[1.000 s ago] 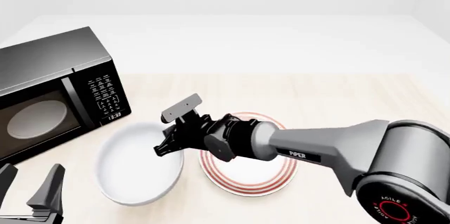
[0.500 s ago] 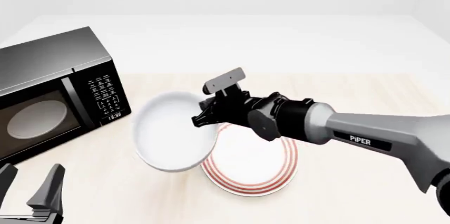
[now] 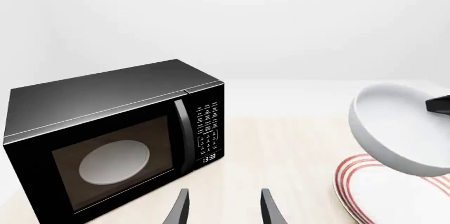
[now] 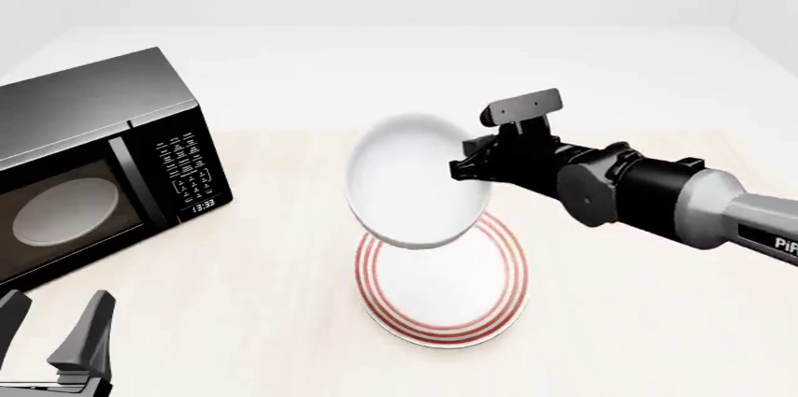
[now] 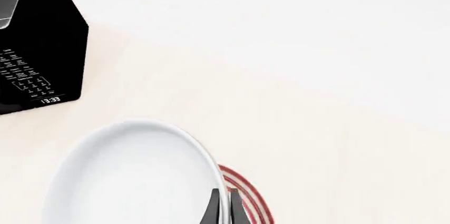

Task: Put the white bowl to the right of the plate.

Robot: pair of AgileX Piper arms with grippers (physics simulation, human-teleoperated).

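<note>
Gripping the white bowl (image 4: 412, 187) by its rim, right fingers (image 4: 472, 169) above the plate (image 4: 443, 299), microwave (image 4: 93, 163) left, left fingers (image 3: 223, 211) released

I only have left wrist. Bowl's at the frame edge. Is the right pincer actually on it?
Observer: Yes. In the right wrist view the right pincer is pinched on the rim of the white bowl.
Operator: Bowl past the plate yet?
Observer: No. From the front, the white bowl hangs tilted over the far-left part of the plate, not to its right.
Operator: Left arm in the way?
Observer: No. The left pincer sits open at the near left corner, in front of the microwave.
</note>
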